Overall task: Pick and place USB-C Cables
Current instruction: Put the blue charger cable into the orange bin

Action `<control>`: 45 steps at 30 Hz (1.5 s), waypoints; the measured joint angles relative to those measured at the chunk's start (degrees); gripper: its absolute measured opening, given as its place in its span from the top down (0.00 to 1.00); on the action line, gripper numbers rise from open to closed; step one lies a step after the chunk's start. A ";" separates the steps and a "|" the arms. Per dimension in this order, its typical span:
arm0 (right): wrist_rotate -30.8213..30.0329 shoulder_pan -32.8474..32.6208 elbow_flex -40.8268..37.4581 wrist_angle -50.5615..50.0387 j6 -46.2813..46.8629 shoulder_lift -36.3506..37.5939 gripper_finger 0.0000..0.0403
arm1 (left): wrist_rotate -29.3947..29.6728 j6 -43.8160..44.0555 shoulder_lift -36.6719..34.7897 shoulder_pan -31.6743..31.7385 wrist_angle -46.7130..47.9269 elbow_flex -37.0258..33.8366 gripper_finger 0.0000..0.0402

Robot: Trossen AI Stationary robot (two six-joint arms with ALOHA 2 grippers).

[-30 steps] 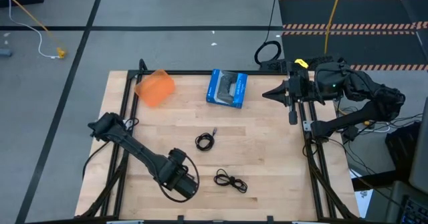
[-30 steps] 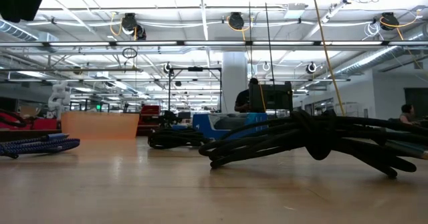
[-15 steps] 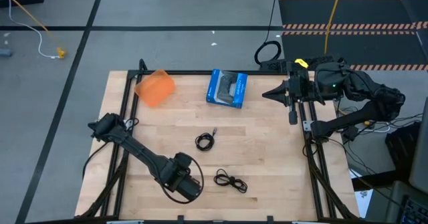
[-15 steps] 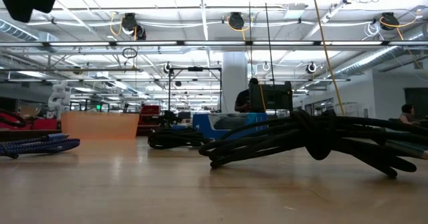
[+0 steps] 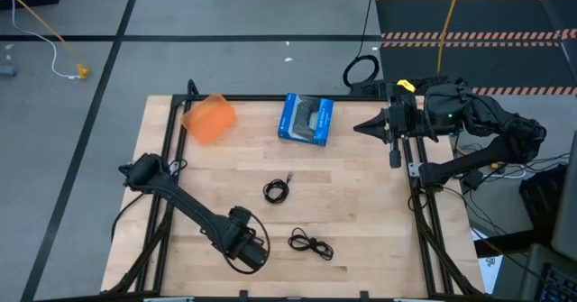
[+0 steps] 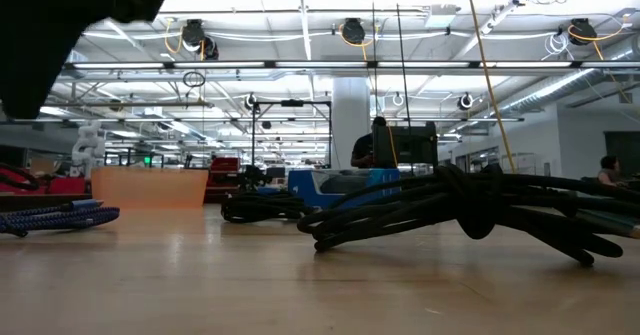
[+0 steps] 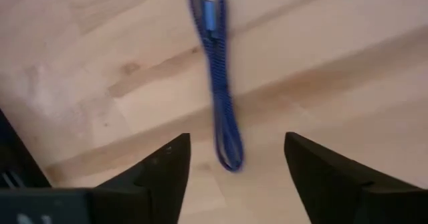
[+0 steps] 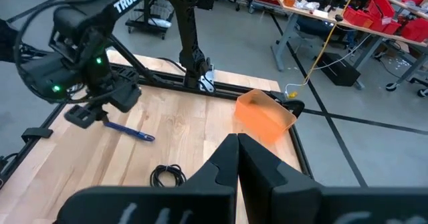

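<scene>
Three cables lay on the wooden table (image 5: 361, 203): two black ones and one blue one. One black cable (image 5: 276, 190), coiled, sat near the middle; the other black cable (image 5: 311, 243) lay loosely toward the front edge. The blue cable (image 7: 215, 77), bundled straight, lay directly under the left gripper (image 7: 234, 158), whose fingers were spread wide on either side of its end without touching it. One orange bin (image 5: 209, 118) stood at the far left corner, with no cable seen in it. One blue box (image 5: 306, 119) with a dark item in it rested beside it. The right gripper (image 5: 368, 124) waited at the table's right edge, its fingers pressed together
</scene>
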State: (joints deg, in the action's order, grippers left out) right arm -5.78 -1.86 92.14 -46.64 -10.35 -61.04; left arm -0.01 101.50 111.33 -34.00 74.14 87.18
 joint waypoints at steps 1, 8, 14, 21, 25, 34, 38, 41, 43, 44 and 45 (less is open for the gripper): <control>0.01 0.00 0.00 -0.19 0.00 0.00 1.00 | -0.02 0.35 0.00 0.00 -0.50 -1.19 0.36; 0.02 0.00 0.00 -0.40 0.00 0.00 1.00 | -0.37 1.26 0.00 0.00 -8.32 -8.17 0.28; 0.02 0.01 0.00 -0.41 0.00 0.00 1.00 | -0.39 1.26 0.02 0.00 -14.20 -13.14 0.35; 0.02 0.00 -0.43 -0.29 -0.02 0.00 1.00 | -0.37 0.92 -0.17 0.22 -17.22 -15.73 0.45; 0.02 0.01 -2.45 0.05 -0.98 0.00 1.00 | -0.17 0.62 -0.17 0.22 -17.52 -15.82 0.50; -0.03 0.00 -5.90 3.63 -1.28 -0.02 1.00 | -0.02 0.65 -0.17 0.22 -17.99 -15.85 0.66; -0.05 0.01 -5.90 4.01 -1.29 -0.02 1.00 | 0.01 0.68 -0.11 0.22 -18.13 -15.87 0.76; -0.07 0.01 -5.90 3.97 -1.29 0.13 1.00 | 0.34 0.74 -0.07 0.22 -17.93 -15.89 0.84; -0.08 0.00 -5.91 3.98 -1.20 0.19 1.00 | 0.97 0.80 -0.07 0.17 -17.71 -15.90 0.88; -0.08 0.00 -5.90 3.97 -1.08 0.23 1.00 | 1.27 0.81 -0.07 0.17 -17.58 -15.93 0.91; -0.09 0.00 -5.90 3.96 -1.09 0.26 1.00 | 1.49 0.80 -0.07 0.17 -17.43 -15.93 0.93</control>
State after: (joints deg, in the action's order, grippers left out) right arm -5.87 -1.87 86.24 -42.69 -11.44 -60.77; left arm 1.48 102.30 111.26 -33.82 56.71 71.24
